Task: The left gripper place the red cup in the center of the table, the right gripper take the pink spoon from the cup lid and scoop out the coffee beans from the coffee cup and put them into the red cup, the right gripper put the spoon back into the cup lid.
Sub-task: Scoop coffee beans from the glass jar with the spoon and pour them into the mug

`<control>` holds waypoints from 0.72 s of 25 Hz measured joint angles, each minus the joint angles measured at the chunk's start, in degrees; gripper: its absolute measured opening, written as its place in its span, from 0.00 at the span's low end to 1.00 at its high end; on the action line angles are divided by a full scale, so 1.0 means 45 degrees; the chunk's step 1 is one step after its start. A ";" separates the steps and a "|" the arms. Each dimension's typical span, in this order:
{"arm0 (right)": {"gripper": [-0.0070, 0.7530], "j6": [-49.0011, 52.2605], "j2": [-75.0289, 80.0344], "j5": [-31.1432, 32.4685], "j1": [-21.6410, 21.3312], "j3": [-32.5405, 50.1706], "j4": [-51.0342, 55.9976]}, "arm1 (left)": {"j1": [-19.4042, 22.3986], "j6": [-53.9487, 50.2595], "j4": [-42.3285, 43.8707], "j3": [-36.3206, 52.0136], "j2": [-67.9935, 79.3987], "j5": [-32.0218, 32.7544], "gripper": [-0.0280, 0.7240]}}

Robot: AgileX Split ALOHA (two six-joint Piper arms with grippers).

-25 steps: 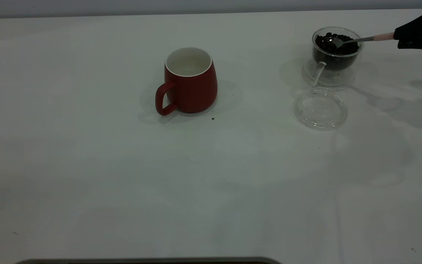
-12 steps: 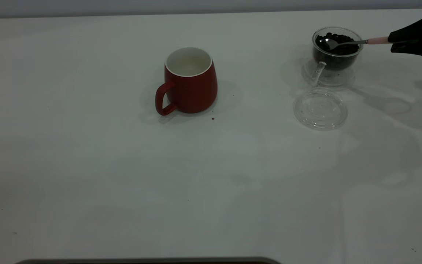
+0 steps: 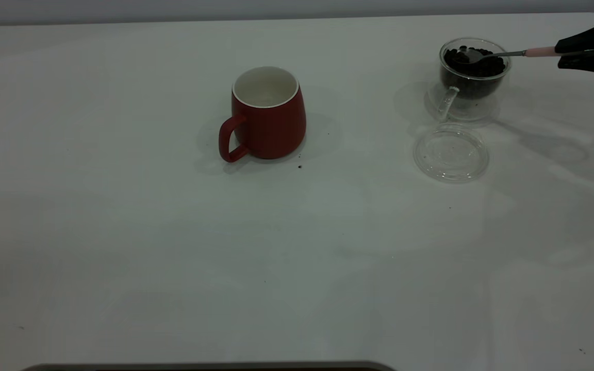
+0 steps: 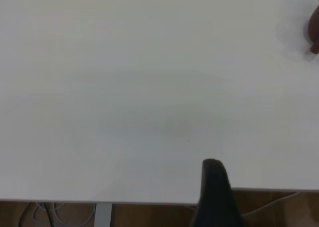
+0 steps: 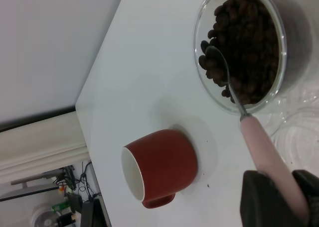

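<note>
The red cup (image 3: 268, 114) stands upright and empty near the middle of the table, also in the right wrist view (image 5: 160, 170). My right gripper (image 3: 575, 53) is at the far right, shut on the pink spoon (image 3: 537, 52) by its handle (image 5: 271, 160). The spoon's metal bowl (image 5: 218, 63) sits among the coffee beans in the glass coffee cup (image 3: 471, 72), which is also in the right wrist view (image 5: 244, 45). The clear cup lid (image 3: 450, 152) lies empty in front of the coffee cup. My left gripper is out of the exterior view; one dark finger (image 4: 214, 192) shows over the table edge.
A few dark crumbs (image 3: 299, 166) lie by the red cup's base. The white table (image 3: 121, 232) stretches wide to the left and front. The table's edge (image 4: 149, 201) with cables below shows in the left wrist view.
My right gripper has shifted slightly right and up, and the spoon's bowl has moved within the coffee cup, sitting higher among the beans. The red cup and lid have not moved.
</note>
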 joint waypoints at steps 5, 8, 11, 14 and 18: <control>0.16 0.0095 0.0000 0.0198 -0.0243 0.0000 -0.0084 | 0.0000 0.0013 0.0000 0.0000 0.0000 0.0000 0.79; 0.16 0.0026 0.0000 0.0641 -0.0384 0.0000 -0.0093 | 0.0000 0.0029 0.0000 0.0000 0.0000 0.0000 0.79; 0.16 -0.0196 0.0000 0.1127 -0.0461 0.0000 -0.0093 | 0.0000 0.0018 0.0000 0.0000 0.0000 0.0000 0.79; 0.16 -0.0265 0.0000 0.1553 -0.0461 0.0000 -0.0093 | 0.0000 0.0018 0.0000 0.0000 0.0000 0.0000 0.79; 0.16 -0.0479 0.0000 0.1967 -0.0461 0.0000 -0.0069 | 0.0000 0.0018 0.0000 0.0000 0.0000 0.0000 0.79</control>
